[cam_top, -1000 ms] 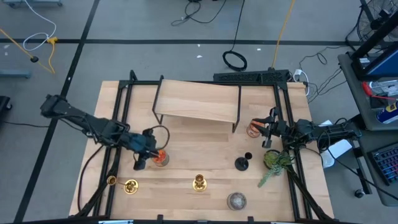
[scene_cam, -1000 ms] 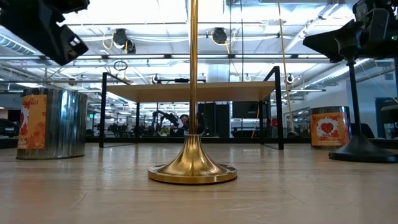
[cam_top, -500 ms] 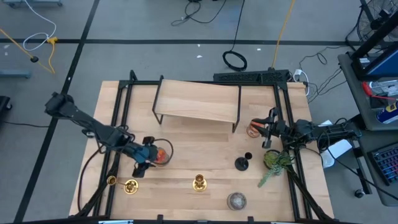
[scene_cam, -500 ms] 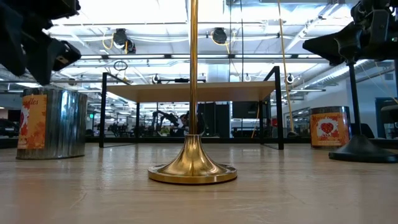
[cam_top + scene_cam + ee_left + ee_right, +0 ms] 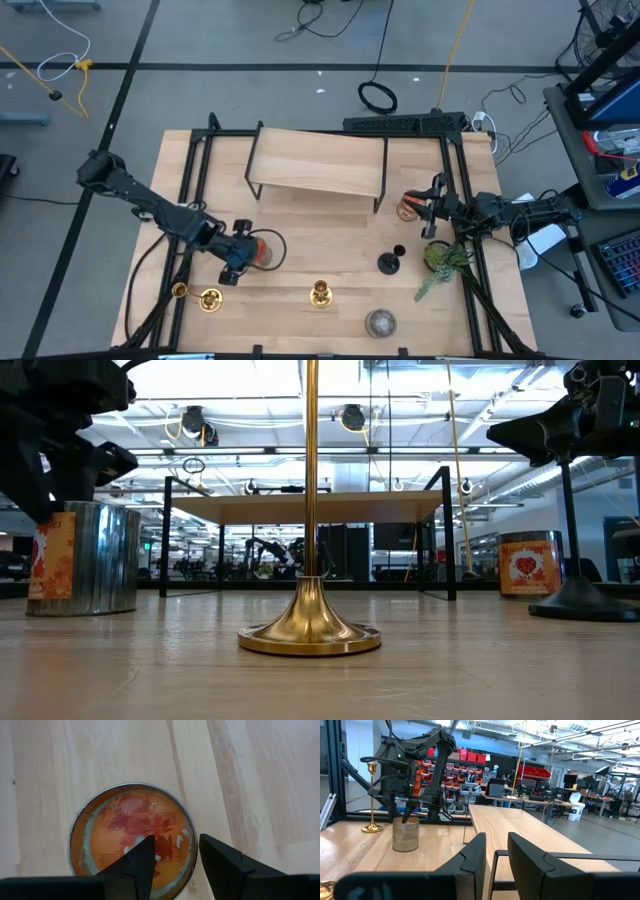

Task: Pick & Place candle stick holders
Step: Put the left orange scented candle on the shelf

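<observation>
Left gripper [image 5: 232, 268] over orange jar candle [image 5: 259, 252] left of table centre — fingers [image 5: 142, 865] parted, one inside the jar mouth, one outside the rim, gripping nothing; right gripper [image 5: 432, 212] parked at right table edge beside second orange jar candle [image 5: 408, 207], fingers [image 5: 472, 857] a narrow gap apart, empty. Candle stick holders all upright on table [image 5: 300, 215]: brass holder [image 5: 210, 299] front left; second brass holder [image 5: 320, 293] front centre; black holder [image 5: 389, 262] right of centre. Grey jar candle [image 5: 380, 322] at front edge; wooden shelf [image 5: 318, 162] at rear.
</observation>
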